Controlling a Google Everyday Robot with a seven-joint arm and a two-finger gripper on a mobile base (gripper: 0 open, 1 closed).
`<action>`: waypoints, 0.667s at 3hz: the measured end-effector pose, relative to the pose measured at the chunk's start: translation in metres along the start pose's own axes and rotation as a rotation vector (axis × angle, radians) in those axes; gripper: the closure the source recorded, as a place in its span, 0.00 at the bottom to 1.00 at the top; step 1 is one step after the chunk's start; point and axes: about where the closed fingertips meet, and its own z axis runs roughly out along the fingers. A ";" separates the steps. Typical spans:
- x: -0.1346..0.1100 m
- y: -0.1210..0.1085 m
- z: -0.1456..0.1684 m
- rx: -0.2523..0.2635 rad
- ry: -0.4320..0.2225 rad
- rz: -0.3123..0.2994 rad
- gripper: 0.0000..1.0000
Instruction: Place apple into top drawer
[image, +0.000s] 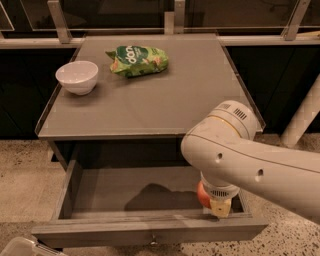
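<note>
I've got the gripper (218, 205) above the open top drawer (100, 195), at its front right corner, tucked under the big white arm (250, 160). The apple (202, 195) is right against it on the left, held high over the drawer floor and close behind the front panel. The gripper is clamped on the apple, and the apple is not touching the floor.

That height is my main worry. If the apple hangs above the floor when it is released, it is round and hard enough to bounce and roll. That close to the front panel, it could end up on the lip or go over it.

The corner is also tight. The right wall and the front panel are both near the gripper, so a sideways drift could knock the drawer or wedge the apple.

Lifting away, I judge the arm has nothing overhead to catch. The bowl (77, 76) and the snack bag (137, 60) are well apart from all this.
</note>
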 end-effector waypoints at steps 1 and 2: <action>-0.022 0.015 -0.007 0.004 -0.011 -0.063 1.00; -0.054 0.045 -0.013 0.021 -0.014 -0.182 1.00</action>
